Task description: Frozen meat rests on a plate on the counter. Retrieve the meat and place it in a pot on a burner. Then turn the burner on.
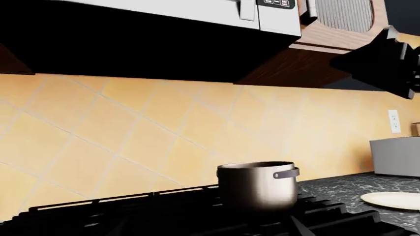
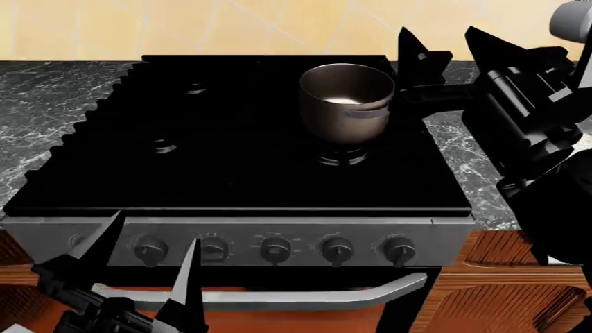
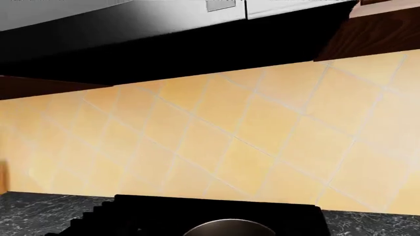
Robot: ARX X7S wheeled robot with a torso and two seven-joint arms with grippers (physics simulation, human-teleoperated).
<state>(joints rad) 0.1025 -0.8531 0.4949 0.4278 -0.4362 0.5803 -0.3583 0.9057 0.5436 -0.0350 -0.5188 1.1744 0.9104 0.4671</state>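
The steel pot (image 2: 347, 100) stands on the back right burner (image 2: 342, 157) of the black stovetop; it also shows in the left wrist view (image 1: 257, 186), and its rim shows in the right wrist view (image 3: 229, 227). My right gripper (image 2: 442, 41) is open, raised high to the right of the pot, with nothing seen between its fingers. My left gripper (image 2: 152, 232) is open in front of the stove's leftmost knob (image 2: 150, 248). The plate (image 1: 392, 200) lies on the dark counter (image 1: 341, 189) right of the stove. The frozen meat does not show in any view.
Several knobs (image 2: 276, 248) line the stove's front panel above the oven handle (image 2: 306, 297). A microwave (image 1: 196, 10) hangs above the stove. A grey box (image 1: 396, 156) stands on the counter at the wall. Marble counter (image 2: 46, 104) lies either side of the stove.
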